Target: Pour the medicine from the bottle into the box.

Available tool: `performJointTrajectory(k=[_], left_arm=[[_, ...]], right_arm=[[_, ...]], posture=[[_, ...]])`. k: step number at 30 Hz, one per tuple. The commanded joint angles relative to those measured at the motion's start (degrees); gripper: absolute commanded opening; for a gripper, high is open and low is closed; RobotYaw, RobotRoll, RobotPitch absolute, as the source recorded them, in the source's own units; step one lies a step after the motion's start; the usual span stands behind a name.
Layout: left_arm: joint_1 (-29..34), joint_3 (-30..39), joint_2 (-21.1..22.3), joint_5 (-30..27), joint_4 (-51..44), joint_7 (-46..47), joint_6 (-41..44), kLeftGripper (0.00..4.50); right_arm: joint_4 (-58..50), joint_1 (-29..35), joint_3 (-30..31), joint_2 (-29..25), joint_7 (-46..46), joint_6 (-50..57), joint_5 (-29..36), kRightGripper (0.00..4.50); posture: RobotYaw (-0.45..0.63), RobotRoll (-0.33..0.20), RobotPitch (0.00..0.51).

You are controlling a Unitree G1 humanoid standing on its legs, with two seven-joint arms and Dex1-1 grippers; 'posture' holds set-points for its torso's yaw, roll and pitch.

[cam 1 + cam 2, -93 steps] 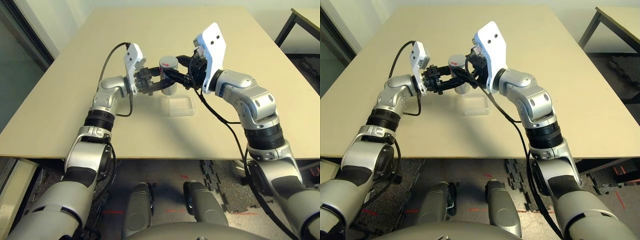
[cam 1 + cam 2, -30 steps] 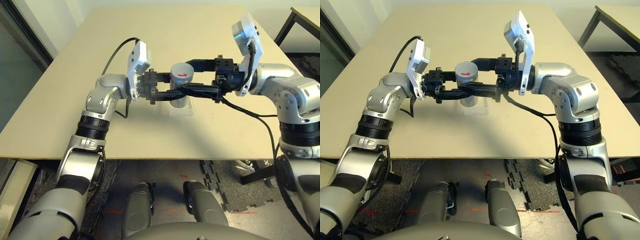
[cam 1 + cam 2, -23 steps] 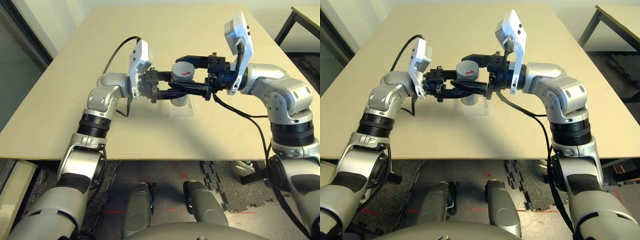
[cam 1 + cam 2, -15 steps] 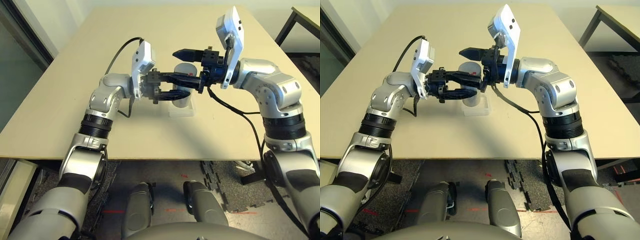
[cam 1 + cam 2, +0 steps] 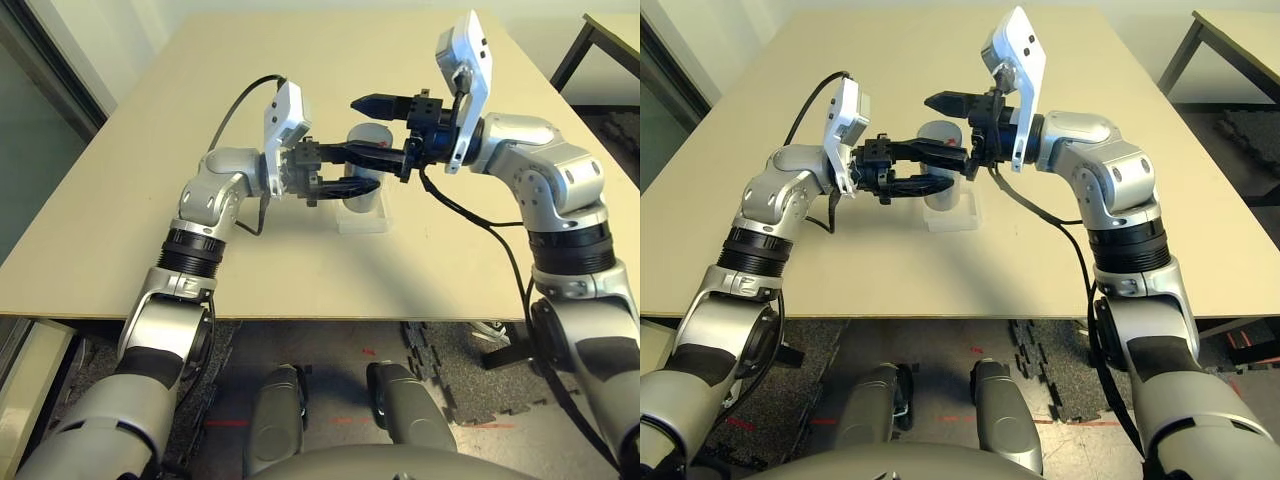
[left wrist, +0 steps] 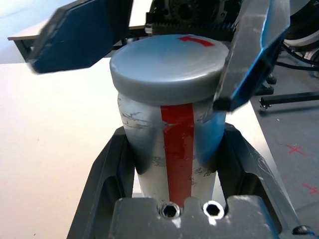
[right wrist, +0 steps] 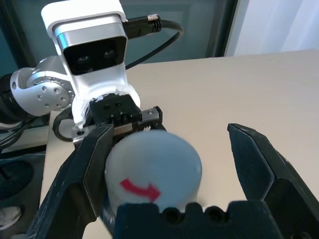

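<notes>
Left gripper (image 5: 350, 170): closed around the body of the bottle (image 6: 172, 124), reaching in from 9 o'clock, fingers level.
Right gripper (image 7: 174, 164): jaws spread wide on either side of the cap (image 6: 167, 64), not pressing it, coming from 3 o'clock.
Bottle axis: upright, long axis vertical, cap facing up; red stripe runs down its side, red arrow on the cap.
Bottle place: held above the table (image 5: 150, 180), over the box (image 5: 363, 218).
Box: clear tray lying flat on the table, directly under the bottle, at 6 o'clock of it.
</notes>
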Motion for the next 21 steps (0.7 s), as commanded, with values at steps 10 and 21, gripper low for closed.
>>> performJointTrajectory(k=[10, 21], left_arm=[[0.49, -0.09, 0.73, 0.41, 0.53, -1.65, -1.35, 2.51], [0.28, 0.27, 0.99, 0.75, 1.62, -1.94, -2.02, 2.51]], right_arm=[[-1.03, 3.42, -6.09, -5.95, -2.56, 3.22, 3.14, 4.50], [-1.59, 6.51, -9.53, -9.81, -2.77, 4.56, 4.59, 4.50]], posture=[[-0.16, 0.000, 0.103], [-0.16, 0.000, 0.099]])
